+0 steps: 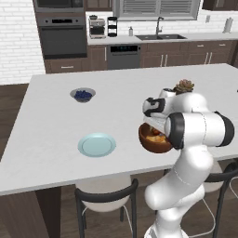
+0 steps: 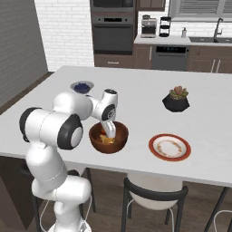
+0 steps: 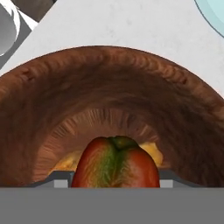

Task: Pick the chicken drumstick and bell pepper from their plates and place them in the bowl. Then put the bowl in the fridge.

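Note:
The dark reddish-brown wooden bowl [image 1: 149, 143] [image 2: 96, 137] [image 3: 113, 83] stands near the counter's front edge. My gripper [image 2: 110, 131] [image 3: 114, 181] reaches down into it, shut on the red bell pepper [image 3: 116, 168], whose green stem faces the camera. Behind the pepper, the golden chicken drumstick [image 3: 152, 151] [image 2: 107, 140] lies on the bowl's bottom. The light blue plate [image 1: 96, 145] [image 3: 214, 17] sits bare to the bowl's left. The white plate with a red-brown rim [image 2: 170, 147] sits bare to its right. The fridge is out of view.
A small grey bowl of blue berries [image 1: 82, 95] [image 2: 82, 86] stands farther back on the white island counter [image 1: 56, 121]. A dark plant pot [image 2: 176, 100] [image 1: 183, 87] is behind the bowl to the right. Stools [image 1: 106, 195] [image 2: 154, 190] stand under the front edge.

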